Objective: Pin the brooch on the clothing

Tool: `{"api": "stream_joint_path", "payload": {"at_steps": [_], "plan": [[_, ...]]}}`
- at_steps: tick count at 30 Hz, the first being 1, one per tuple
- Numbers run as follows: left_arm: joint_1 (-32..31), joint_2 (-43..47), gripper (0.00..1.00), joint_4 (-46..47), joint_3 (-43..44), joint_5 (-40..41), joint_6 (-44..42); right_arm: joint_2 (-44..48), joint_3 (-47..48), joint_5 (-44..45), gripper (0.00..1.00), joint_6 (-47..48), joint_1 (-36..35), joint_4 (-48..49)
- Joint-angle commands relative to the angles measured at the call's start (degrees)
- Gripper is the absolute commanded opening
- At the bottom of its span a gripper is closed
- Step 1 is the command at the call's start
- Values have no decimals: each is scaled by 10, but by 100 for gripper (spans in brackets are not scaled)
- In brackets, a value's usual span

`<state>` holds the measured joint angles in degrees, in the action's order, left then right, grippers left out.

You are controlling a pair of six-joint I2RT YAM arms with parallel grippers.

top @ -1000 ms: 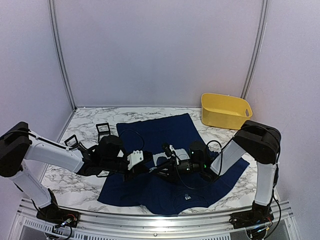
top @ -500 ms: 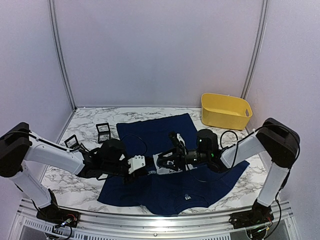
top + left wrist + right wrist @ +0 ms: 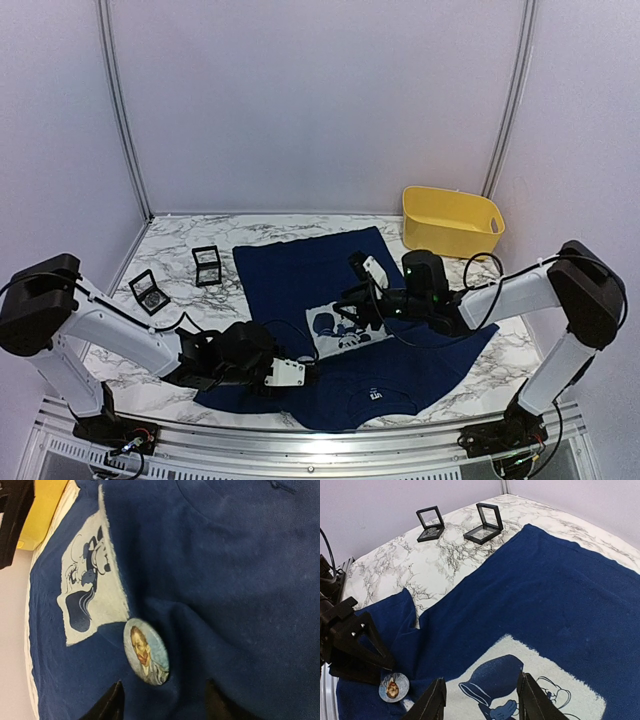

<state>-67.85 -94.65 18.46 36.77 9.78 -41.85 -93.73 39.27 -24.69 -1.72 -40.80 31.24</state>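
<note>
Left wrist: left claw [image 3: 164,685] wide, near brooch [image 3: 146,651]

Hidden / cropped
I cannot see the pin behind the round painted-portrait brooch [image 3: 146,651]; black fingertips [image 3: 107,705] run off both wrist views' lower edges.

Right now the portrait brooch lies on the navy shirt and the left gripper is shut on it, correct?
Not shut. The left wrist view shows the left gripper open, its jaws spread wide, the brooch lying on the navy shirt just ahead of them.
</note>
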Motion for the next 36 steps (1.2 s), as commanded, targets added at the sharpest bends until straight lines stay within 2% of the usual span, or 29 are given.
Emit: {"api": "stream_joint_path", "payload": {"at_steps": [1,4,5,9,12,14,15,17,19,22,28,36], "plan": [[-7,27,65,-50,-1,29,5,33,-3,55,46,10,3,-54],[-7,49,76,-103,15,20,25,48,11,94,47,12,3,-99],[-7,54,83,-124,22,17,33,51,19,119,47,10,3,-120],[8,89,86,-199,46,-20,67,38,70,215,45,-8,26,-213],[66,124,87,-214,68,-118,121,8,111,227,31,-35,68,-267],[119,123,86,-154,79,-96,192,-24,143,213,20,-48,103,-293],[143,107,84,-130,93,-69,243,-45,161,207,16,-50,114,-306],[183,48,69,-143,151,-40,345,-99,205,207,8,-42,126,-345],[205,-40,57,-189,231,-4,391,-147,259,212,1,-32,133,-378],[232,-135,46,-248,306,26,424,-208,317,224,0,-26,142,-416],[290,-233,46,-272,384,69,448,-293,411,266,0,-32,167,-459],[316,-344,51,-311,527,128,396,-386,551,284,0,-15,178,-490]]}}
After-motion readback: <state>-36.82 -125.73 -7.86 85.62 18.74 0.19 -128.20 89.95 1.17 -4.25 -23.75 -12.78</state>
